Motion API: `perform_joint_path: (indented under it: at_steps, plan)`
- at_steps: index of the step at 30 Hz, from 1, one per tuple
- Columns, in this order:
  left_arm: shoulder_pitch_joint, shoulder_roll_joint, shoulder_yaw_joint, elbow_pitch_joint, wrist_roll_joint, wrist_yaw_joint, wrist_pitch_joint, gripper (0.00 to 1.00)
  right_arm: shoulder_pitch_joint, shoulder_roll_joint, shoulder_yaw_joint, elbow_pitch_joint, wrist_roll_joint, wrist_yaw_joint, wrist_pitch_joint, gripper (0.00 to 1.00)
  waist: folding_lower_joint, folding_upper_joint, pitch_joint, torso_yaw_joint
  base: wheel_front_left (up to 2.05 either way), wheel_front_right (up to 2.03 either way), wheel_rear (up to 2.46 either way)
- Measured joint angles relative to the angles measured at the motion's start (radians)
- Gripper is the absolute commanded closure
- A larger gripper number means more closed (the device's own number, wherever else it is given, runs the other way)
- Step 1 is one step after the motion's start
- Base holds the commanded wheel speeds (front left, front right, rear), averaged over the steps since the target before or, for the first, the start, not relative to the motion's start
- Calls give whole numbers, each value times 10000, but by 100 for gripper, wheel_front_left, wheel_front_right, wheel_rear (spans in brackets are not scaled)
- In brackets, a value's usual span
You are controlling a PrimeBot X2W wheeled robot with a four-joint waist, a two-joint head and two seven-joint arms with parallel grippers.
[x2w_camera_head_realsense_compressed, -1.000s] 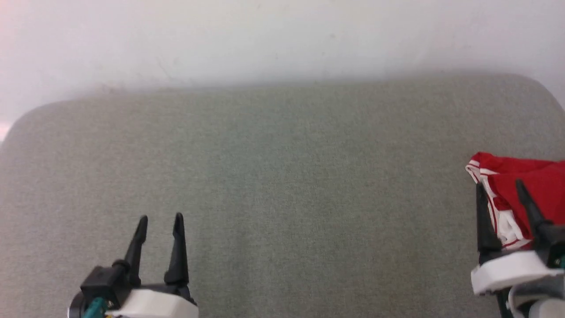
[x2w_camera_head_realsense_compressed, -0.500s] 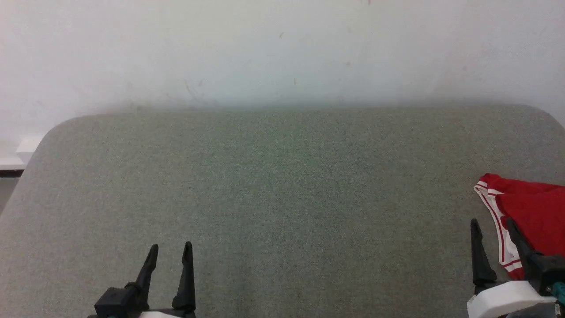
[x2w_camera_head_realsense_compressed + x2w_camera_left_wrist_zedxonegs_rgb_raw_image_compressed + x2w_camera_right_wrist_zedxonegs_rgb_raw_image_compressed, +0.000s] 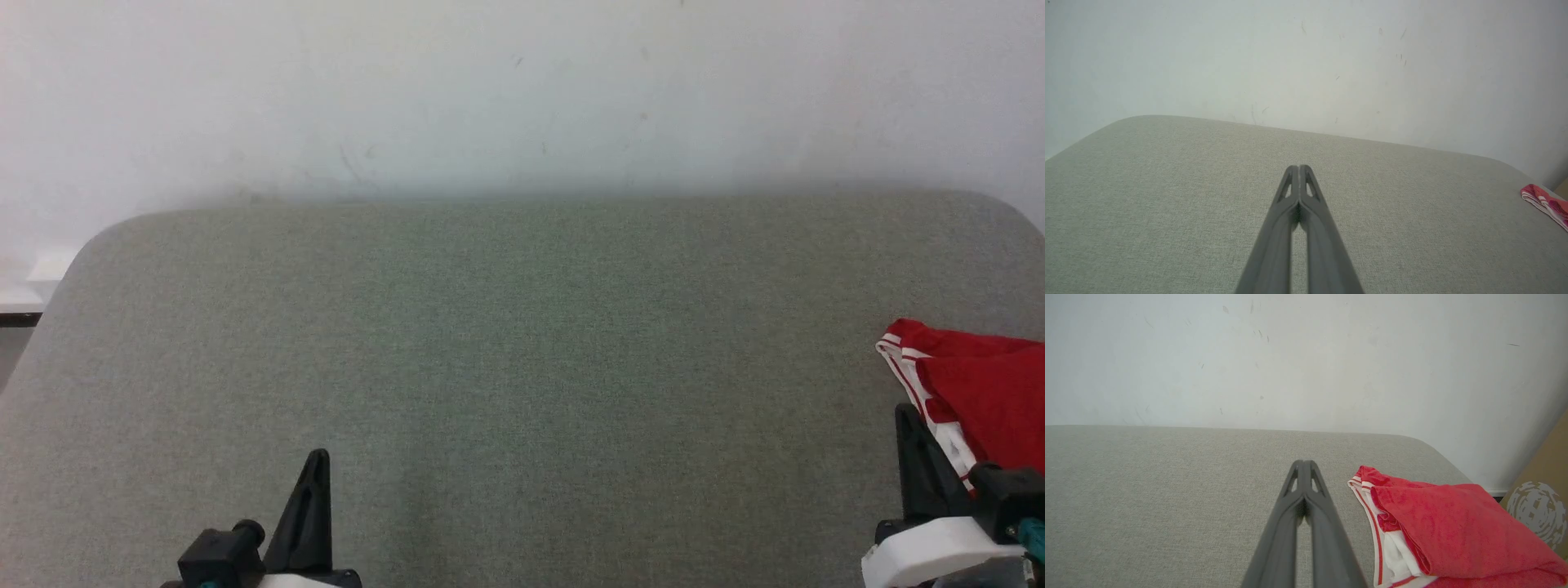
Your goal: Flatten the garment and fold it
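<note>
Right end effector point(image 3: 1303, 463) is hovering pressed together, empty; garment point(image 3: 1453, 522) is lying just right of it. A sideways swing risks dragging the folds open.

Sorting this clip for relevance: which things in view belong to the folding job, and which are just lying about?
Belonging to the job:
garment
grey padded surface under it
left gripper and right gripper, both shut, holding nothing

Just lying about:
cardboard box
white wall

surface: grey-green woven pad point(image 3: 522, 367), rounded far corners | wall point(image 3: 522, 82): white, faint scuffs and specks, directly behind pad | far right: brown cardboard point(image 3: 1547, 473), pale printed mark | light: soft, even
</note>
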Motion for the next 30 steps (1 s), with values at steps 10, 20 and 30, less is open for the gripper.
perform_joint_path:
  at_steps: [10, 20, 30]
  plan:
    - [-46, -88, 100, -13, 251, -27, 213, 100, -8, 0, 169, -119, -2, 0, 163, 100, 0, 0, 37, -17, 0, 0, 0]
    - [-200, -176, 211, -36, 477, -40, 422, 100, -23, 0, 288, -251, -2, 0, 399, 100, 0, 0, 74, -33, 0, 0, 0]
    - [-270, -278, 324, -54, 790, -113, 600, 100, -55, 2, 460, -370, -2, 0, 587, 100, 0, 0, 110, -50, 0, 0, 0]
